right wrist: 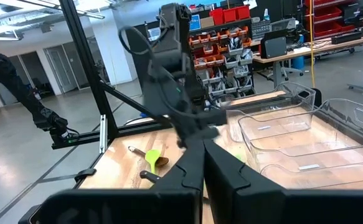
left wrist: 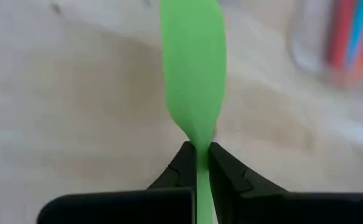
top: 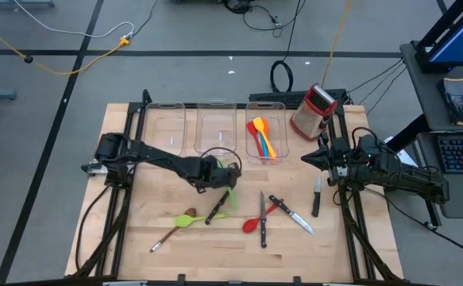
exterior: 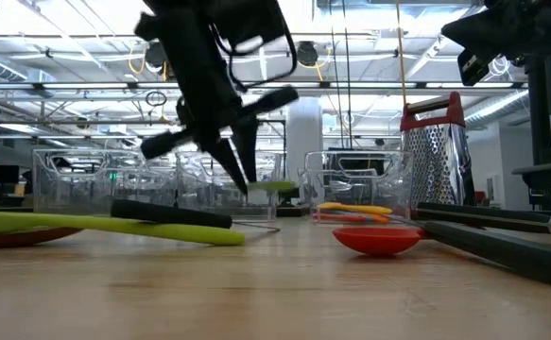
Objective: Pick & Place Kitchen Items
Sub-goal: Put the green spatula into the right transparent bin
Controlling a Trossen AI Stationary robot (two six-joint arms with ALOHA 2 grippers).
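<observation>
Green spatula pinched, most utensils left

The left gripper (left wrist: 197,163) pinches the green spatula (left wrist: 192,68) between its fingers; a few spoons (top: 264,137) are binned, knives (top: 293,214) remain.

Red box grater (top: 314,110) by 3 clear bins (top: 214,127) on wood table (top: 136,238).

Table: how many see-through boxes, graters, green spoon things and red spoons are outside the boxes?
Clear plastic bins: 3
Red-and-steel box grater: 1
Green plastic utensils: 2, one green plastic utensil in the left claw, one lying green spoon
Red plastic spoon: 1
Total: 7
</observation>
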